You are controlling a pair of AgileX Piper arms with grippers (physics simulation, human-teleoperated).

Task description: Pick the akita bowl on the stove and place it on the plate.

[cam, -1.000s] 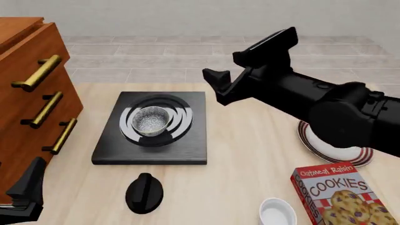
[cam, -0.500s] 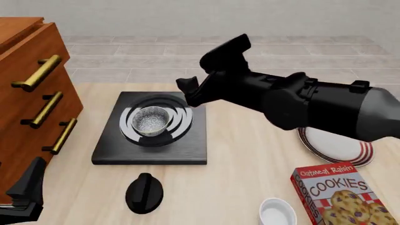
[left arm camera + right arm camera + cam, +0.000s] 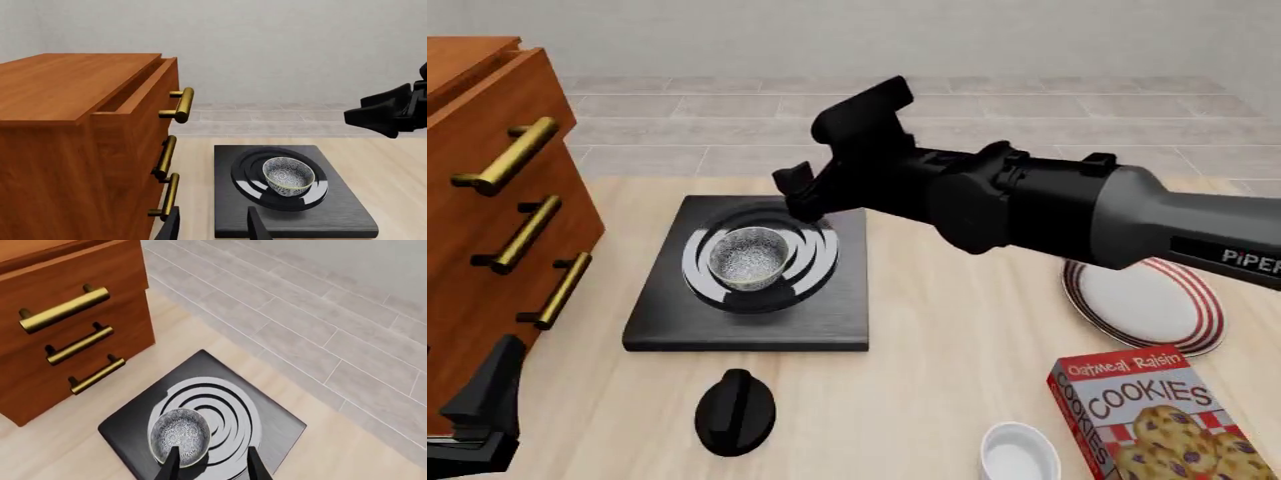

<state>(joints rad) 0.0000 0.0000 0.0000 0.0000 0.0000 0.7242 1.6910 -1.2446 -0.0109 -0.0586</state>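
Wood takes up the most room: your table (image 3: 961,330) runs across the front view, and a brown dresser (image 3: 494,230) with brass handles stands at its 9 o'clock edge. Next in size is your right arm (image 3: 1054,210), reaching in from 3 o'clock toward the centre. Its right gripper (image 3: 827,150) hangs above the far right corner of the stove (image 3: 747,320), with its fingers (image 3: 170,465) apart and nothing between them; in the right wrist view the bowl (image 3: 180,440) sits just beyond the fingertips. The stove, a black slab with silver rings, lies left of centre. At 4 o'clock you have the plate (image 3: 1208,320), white with red stripes, bare and well apart from the stove. A cookie box (image 3: 1148,420) lies just in front of the plate at 5 o'clock, and a white ramekin (image 3: 1018,452) beside it. A black knob (image 3: 735,410) sits near the stove's front edge. The bowl rests upright on the burner rings. Your left gripper (image 3: 212,225) sits low at 8 o'clock beside the dresser, fingers spread and holding nothing.
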